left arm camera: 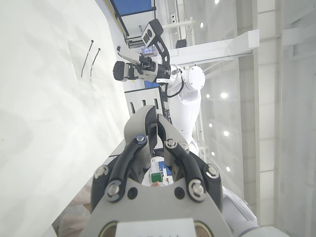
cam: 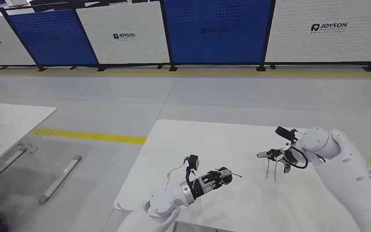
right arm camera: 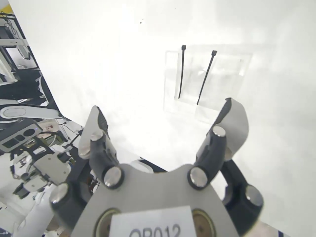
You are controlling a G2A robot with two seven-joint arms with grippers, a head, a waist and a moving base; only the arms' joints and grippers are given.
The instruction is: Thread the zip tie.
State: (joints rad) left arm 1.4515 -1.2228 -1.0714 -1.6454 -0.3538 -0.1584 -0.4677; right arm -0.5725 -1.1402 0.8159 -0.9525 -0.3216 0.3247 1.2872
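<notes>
- The left claw (cam: 225, 175) is pinched shut on a thin black zip tie (cam: 236, 174). The tie's free end pokes out past the fingertips, above the white bench (cam: 191, 139).
- The right claw (right arm camera: 164, 113) hangs with its jaws wide apart and nothing between them. It is above two spare zip ties (right arm camera: 182, 72), which lie side by side on a clear sheet (right arm camera: 222, 75).
- The step in hand is probably bringing the right claw in to take an end for threading.
- The right claw should close on one strap only, near its end, with the jaws across the width.
- The left claw should hold steady, since the head slot is narrow and any twist would spoil the alignment.
</notes>
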